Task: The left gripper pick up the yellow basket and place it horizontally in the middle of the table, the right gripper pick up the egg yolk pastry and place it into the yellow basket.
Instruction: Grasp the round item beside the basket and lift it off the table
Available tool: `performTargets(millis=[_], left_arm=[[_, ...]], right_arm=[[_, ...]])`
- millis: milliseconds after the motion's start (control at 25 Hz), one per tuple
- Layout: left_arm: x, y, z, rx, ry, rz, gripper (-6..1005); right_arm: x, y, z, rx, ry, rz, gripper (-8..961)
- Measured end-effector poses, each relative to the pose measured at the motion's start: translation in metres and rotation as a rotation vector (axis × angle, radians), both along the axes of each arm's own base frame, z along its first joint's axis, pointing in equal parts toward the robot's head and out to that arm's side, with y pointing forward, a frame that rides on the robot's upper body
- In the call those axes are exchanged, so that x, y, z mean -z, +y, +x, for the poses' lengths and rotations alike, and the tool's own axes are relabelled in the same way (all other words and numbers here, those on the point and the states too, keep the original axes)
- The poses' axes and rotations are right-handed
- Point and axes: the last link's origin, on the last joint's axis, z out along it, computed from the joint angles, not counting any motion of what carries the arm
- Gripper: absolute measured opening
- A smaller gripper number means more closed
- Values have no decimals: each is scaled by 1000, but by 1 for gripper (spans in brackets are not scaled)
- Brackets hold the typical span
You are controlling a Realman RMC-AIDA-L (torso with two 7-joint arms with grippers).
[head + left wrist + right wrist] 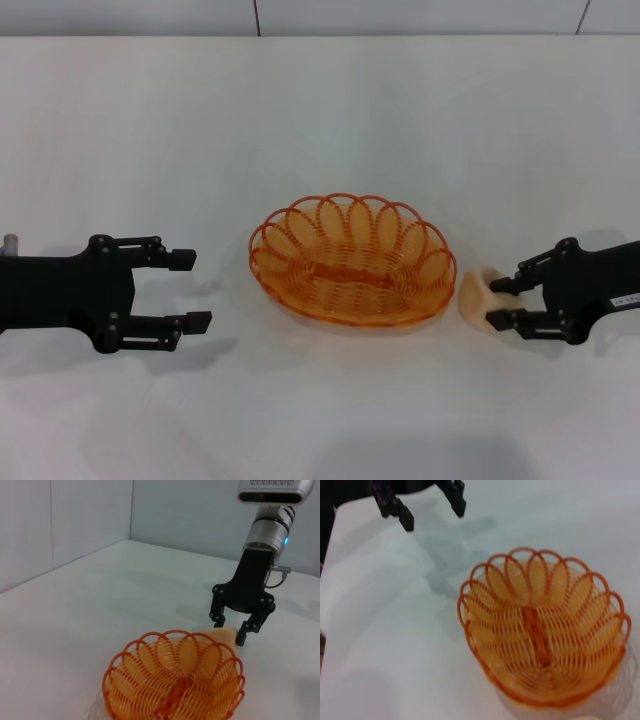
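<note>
The yellow basket [352, 262] already sits lengthwise in the middle of the table [320, 110], so the first half looks done. The egg yolk pastry [478, 295] is not yet inside; it is just beside the basket's right end, between the closing jaws of the right gripper [505, 302], which reaches in low from the right. The left gripper [190, 292] hangs well left of the basket, jaws spread and empty.

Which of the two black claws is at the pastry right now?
The right gripper: its fingers straddle the egg yolk pastry just beside the yellow basket. The left gripper is open with nothing between its fingers, off the basket's other side.
</note>
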Motion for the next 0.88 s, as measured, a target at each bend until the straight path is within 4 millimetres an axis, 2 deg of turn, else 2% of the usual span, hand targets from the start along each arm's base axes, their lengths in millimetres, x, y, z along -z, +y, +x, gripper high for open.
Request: performTargets(millis=[240,320,600,720,880], left_arm=[[0,-1,-1,-5,-3,2,760],[0,-1,-1,-4,-4,4,760],[-2,-2,-2,-10,-11,14,759],[-3,-2,-2,-8,-10,15,759],[-3,-2,-2,-8,-8,14,759]], right_arm=[[-1,0,-1,-25,24,16,297],[-2,-1,0,-27,24,17,245],[-9,-1,1,-27,32,22,218],[-35,1,-4,-43,59,41,206],[-55,5,-13,-70,88,54,183]])
